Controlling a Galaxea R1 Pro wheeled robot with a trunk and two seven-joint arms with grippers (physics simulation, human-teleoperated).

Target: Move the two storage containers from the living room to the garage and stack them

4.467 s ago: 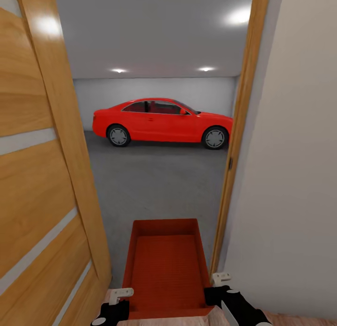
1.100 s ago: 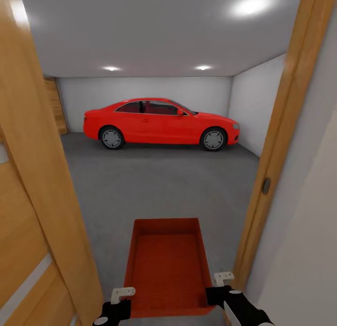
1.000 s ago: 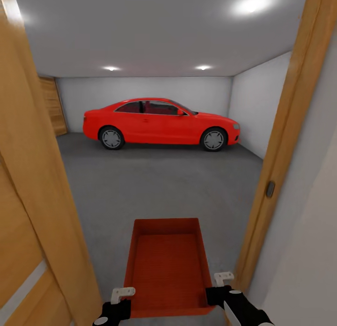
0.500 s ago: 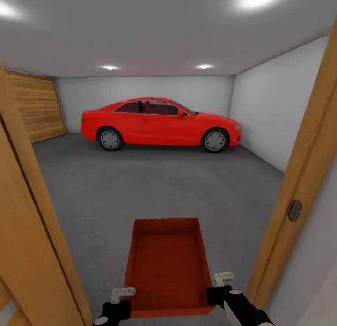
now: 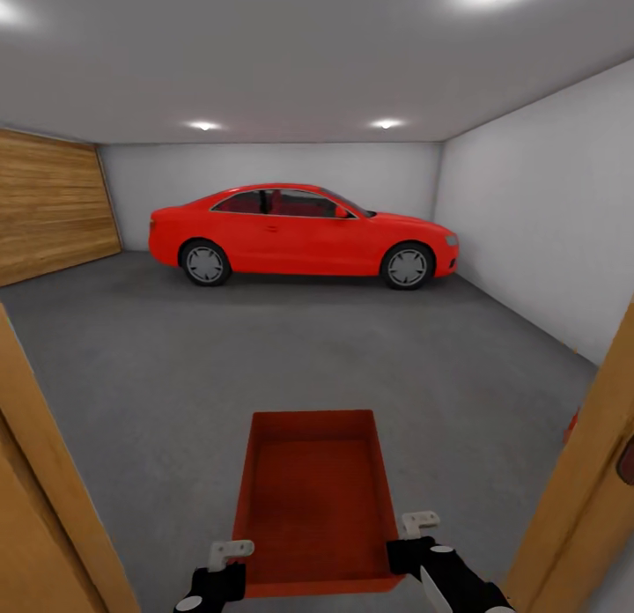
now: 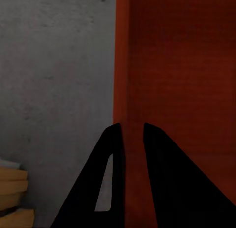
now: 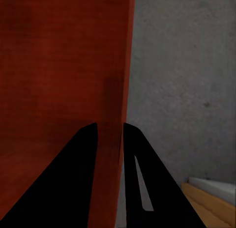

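We carry one orange-red, topless rectangular plastic storage container [image 5: 314,498] level and straight ahead of us, its long axis pointing into the garage, a hold that looks meant to get it squarely between the light wooden door frame posts [image 5: 44,498] at near left and right. The left end effector [image 5: 220,567] pinches the near left wall; in the left wrist view its two dark fingers [image 6: 110,184] straddle that wall, nearly closed on it. The right end effector [image 5: 414,535] grips the near right wall likewise, fingers [image 7: 88,179] narrow about the plastic. Beneath lies the dark grey speckled concrete floor [image 5: 291,349]; a glossy red car [image 5: 299,230] stands at the far wall. A small red patch at the right post may be the second bin, though we cannot tell.
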